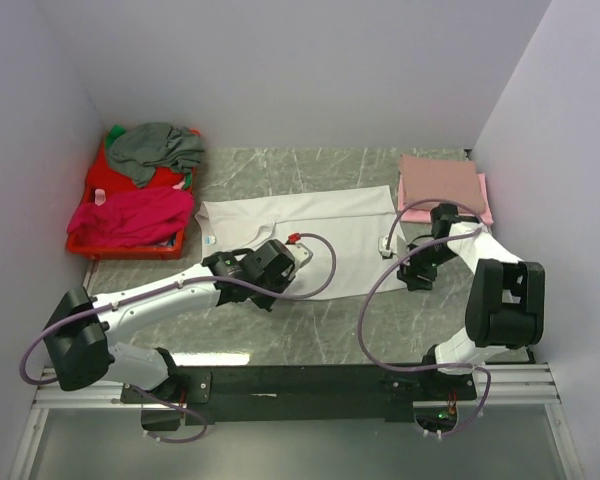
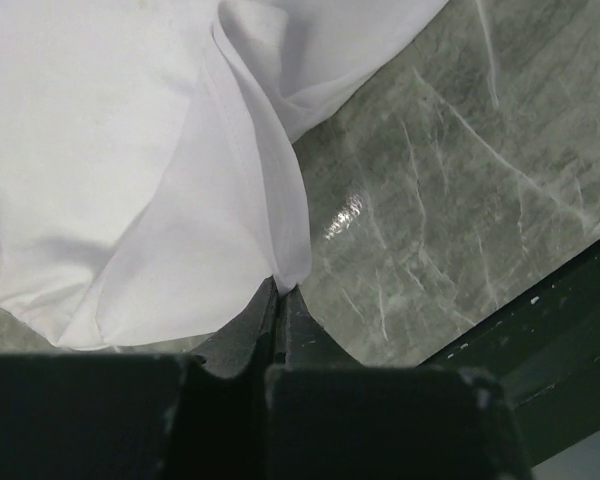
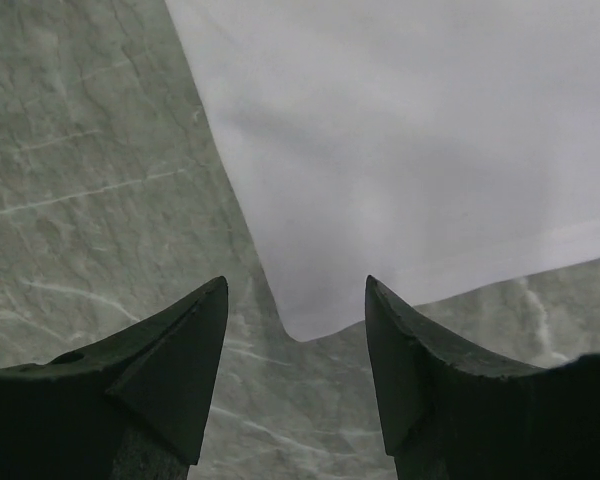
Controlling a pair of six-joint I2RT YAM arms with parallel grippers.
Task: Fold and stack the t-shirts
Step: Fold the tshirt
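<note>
**White t-shirt: one edge pinched, one corner waiting**

White t-shirt lies spread flat across the middle of the frame on the marbled table, long side running left to right.

- Left gripper: fingers pressed together on a ridge of the shirt's near edge. Cloth rises from the tips in a soft tented fold.
- Right gripper: spread wide, low over the table. The shirt's right-hand corner sits between the two fingers, not gripped.
- Folded pink t-shirts are stacked at upper right.
- Red basket sits at upper left, holding a magenta t-shirt and a grey-green t-shirt.

Handling, as I judge it:
- Thin cotton, light and limp, with no stiffness at all. It drapes and creases wherever it is lifted.
- It should slide easily on the glossy stone, so one-sided pulling would likely drag and skew the whole sheet.
- It is not fragile. The risks are picking up only one layer, or bunching.

Where to take hold: hems and corners, both layers together. The right fingers look well lined up to close on that corner, so that both ends of the near edge are held for the fold.
</note>
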